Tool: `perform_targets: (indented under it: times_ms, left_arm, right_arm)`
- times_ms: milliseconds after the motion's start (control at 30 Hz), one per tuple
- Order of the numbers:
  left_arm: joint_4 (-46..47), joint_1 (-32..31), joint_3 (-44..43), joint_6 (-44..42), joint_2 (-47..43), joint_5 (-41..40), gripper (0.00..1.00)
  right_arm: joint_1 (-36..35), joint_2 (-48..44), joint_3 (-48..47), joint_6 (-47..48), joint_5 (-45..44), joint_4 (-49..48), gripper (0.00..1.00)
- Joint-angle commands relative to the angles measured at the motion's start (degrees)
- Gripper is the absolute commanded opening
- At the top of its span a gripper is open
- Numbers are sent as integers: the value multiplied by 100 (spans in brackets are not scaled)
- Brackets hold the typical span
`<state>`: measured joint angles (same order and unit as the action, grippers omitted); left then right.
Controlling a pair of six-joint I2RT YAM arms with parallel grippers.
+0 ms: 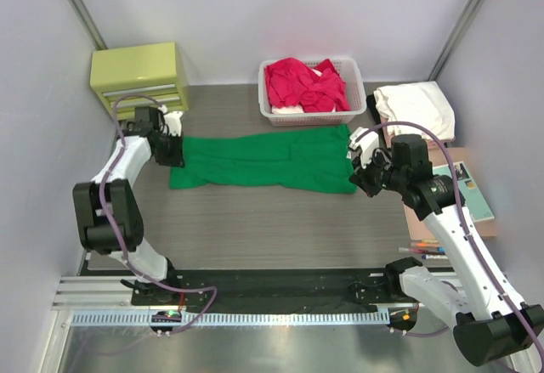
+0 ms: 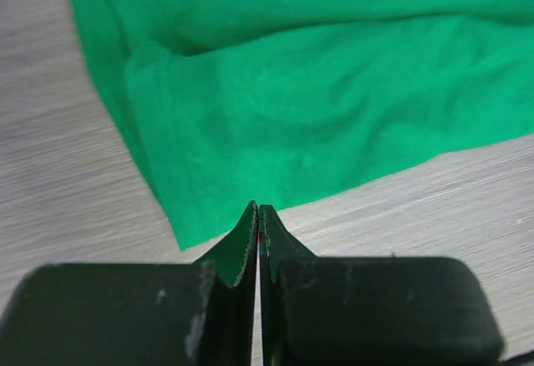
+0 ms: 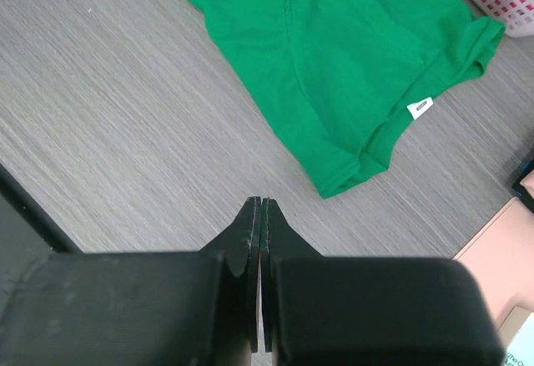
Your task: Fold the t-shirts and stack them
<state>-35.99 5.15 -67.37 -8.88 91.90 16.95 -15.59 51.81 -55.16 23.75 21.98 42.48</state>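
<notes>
A bright green t-shirt [image 1: 263, 162] lies spread flat across the middle of the table, its white neck label [image 3: 420, 108] at the right end. My left gripper [image 2: 259, 209] is shut at the shirt's left hem. Its tips meet right over the cloth's edge [image 2: 217, 228], and no cloth shows between them. My right gripper [image 3: 261, 203] is shut on nothing and hangs over bare table just off the shirt's right end [image 3: 350, 174]. Red t-shirts [image 1: 304, 84] are heaped in the white basket [image 1: 313, 118]. A folded white shirt [image 1: 416, 108] lies at the far right.
A yellow-green drawer box [image 1: 140, 78] stands at the back left, close behind my left arm. A teal book [image 1: 473, 193] and some pens [image 1: 422, 248] lie on a pinkish board at the right edge. White walls close in the back and sides.
</notes>
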Motion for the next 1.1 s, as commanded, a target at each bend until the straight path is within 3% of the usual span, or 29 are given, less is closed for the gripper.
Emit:
perform_targets:
  times_ms: [0, 133, 333, 433, 467, 500, 567, 600, 700, 1067]
  left_arm:
    - [-426, -14, -460, -140, 776, 142, 0]
    - [-541, -5, -1074, -122, 1312, -7, 0]
    - [-94, -93, -1261, 36, 1585, -445, 0]
    - [415, -215, -1156, 351, 1717, -1568, 0]
    - [756, -294, -999, 552, 1691, -2546, 0]
    - [1639, -460, -806, 554, 1648, -4062, 0]
    - [2662, -839, -147, -24, 1481, -5303, 0]
    - [3111, -988, -31, -130, 1428, -5429, 0]
    - [2966, -1015, 66, 97, 1243, -5045, 0]
    - [3142, -841, 67, -166, 1164, -5464, 0]
  right_arm:
    - [65, -110, -66, -142, 26, -319, 1]
    - [100, -233, -4, -134, 26, -337, 1]
    - [171, -268, 93, -142, 246, -328, 1]
    - [188, -286, 84, -160, 228, -337, 1]
    - [197, -303, 67, -169, 193, -354, 1]
    - [197, -321, 49, -177, 176, -346, 1]
    - [223, -347, 14, -248, 201, -354, 1]
    - [250, -373, 5, -257, 202, -354, 1]
    - [259, -382, 40, -265, 202, -346, 1]
    - [338, -470, 128, -353, 430, -363, 1]
